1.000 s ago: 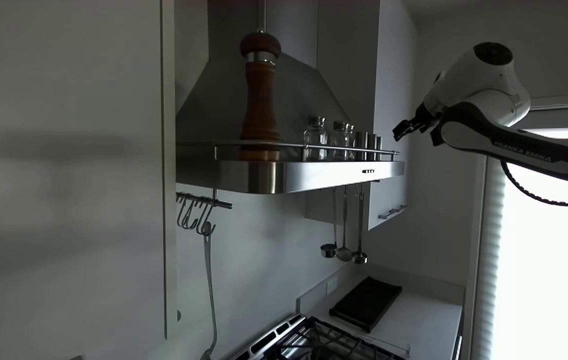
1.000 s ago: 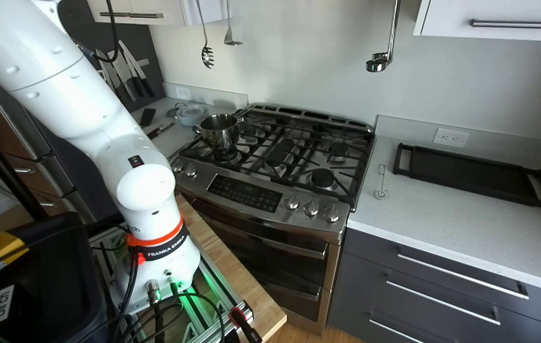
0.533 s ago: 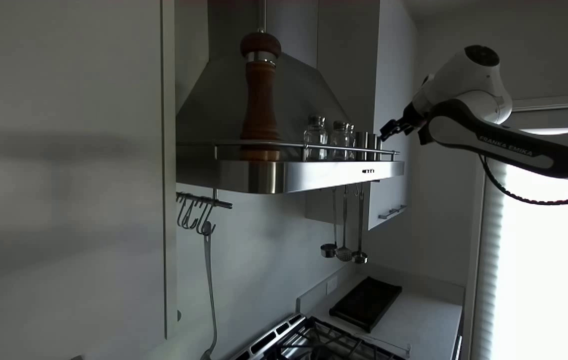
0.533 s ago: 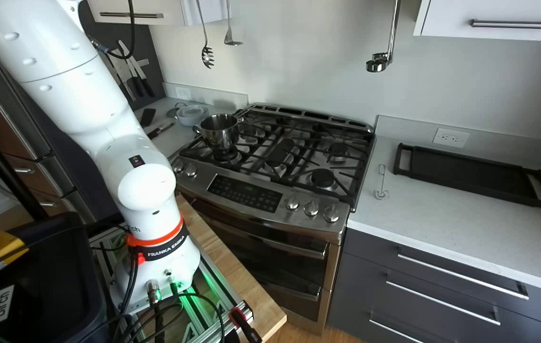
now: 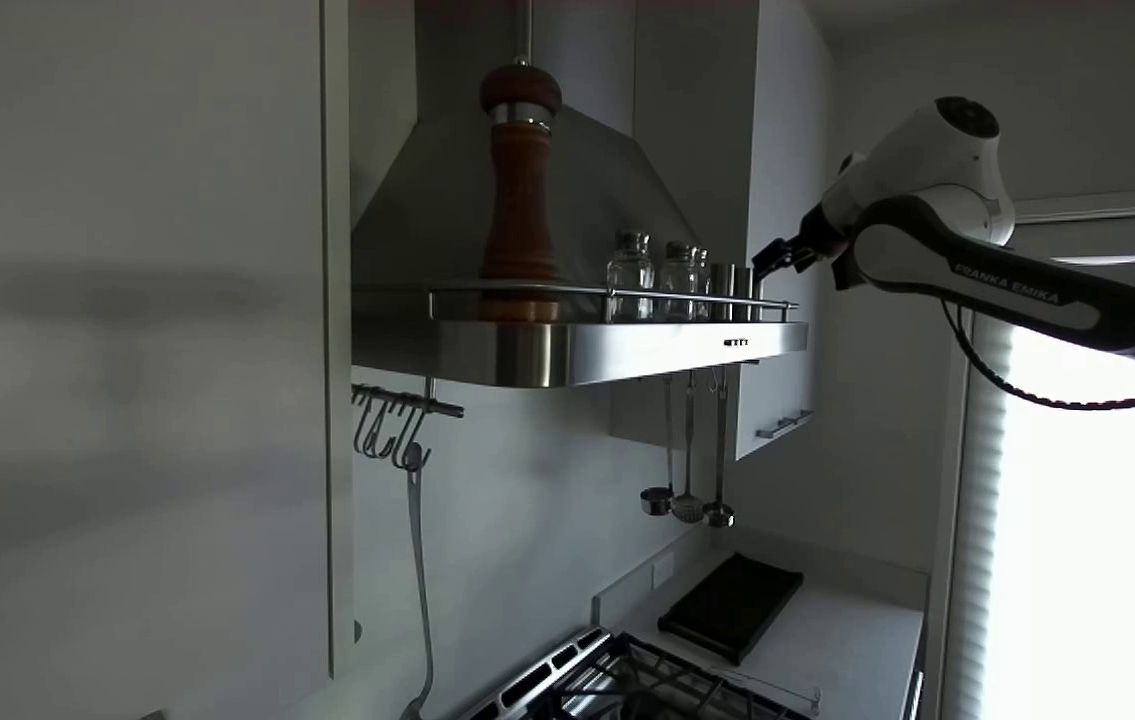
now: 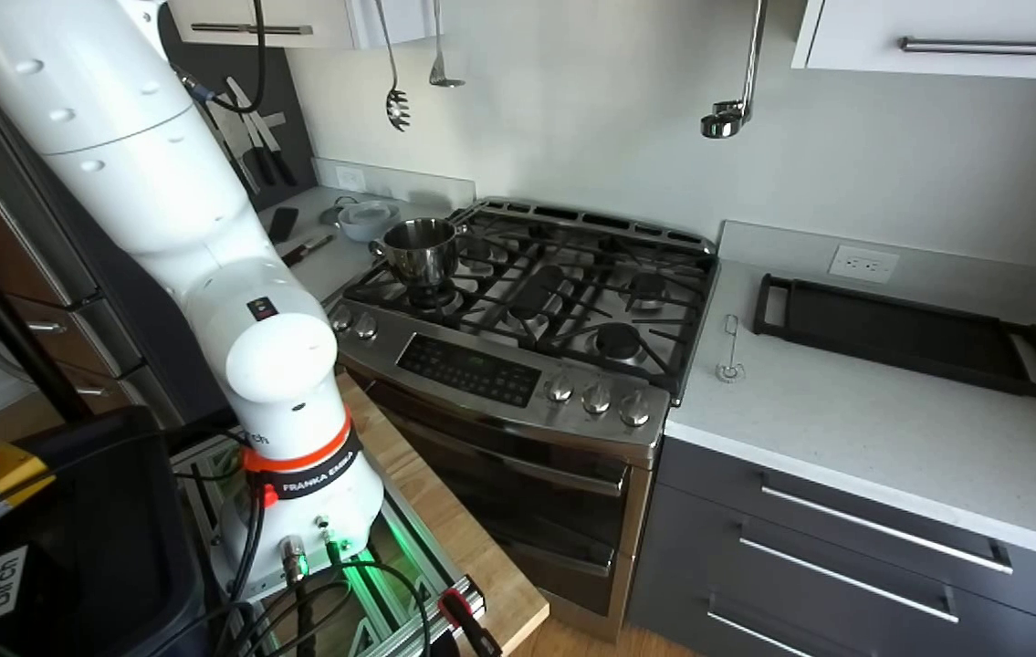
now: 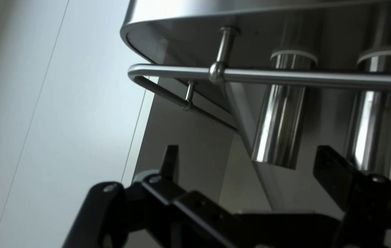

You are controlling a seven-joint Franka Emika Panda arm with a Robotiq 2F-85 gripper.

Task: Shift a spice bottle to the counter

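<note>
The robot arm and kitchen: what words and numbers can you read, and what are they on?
"FRANKA EMIKA": black part of the robot arm.
"FRANKA EMIKA" again: black band on its base, end curving away.
"ch": white arm, just above the orange ring, start hidden.
"Birch": white label, lower left in an exterior view.
Too small to read: stove display, marks on the hood and yellow box, black sticker on the arm.
Wrist view: none.

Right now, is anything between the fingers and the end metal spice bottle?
Only low down: the metal rail crosses in front of the spice bottle near its base. Nothing visible stands between its upper part and the open fingers.
</note>
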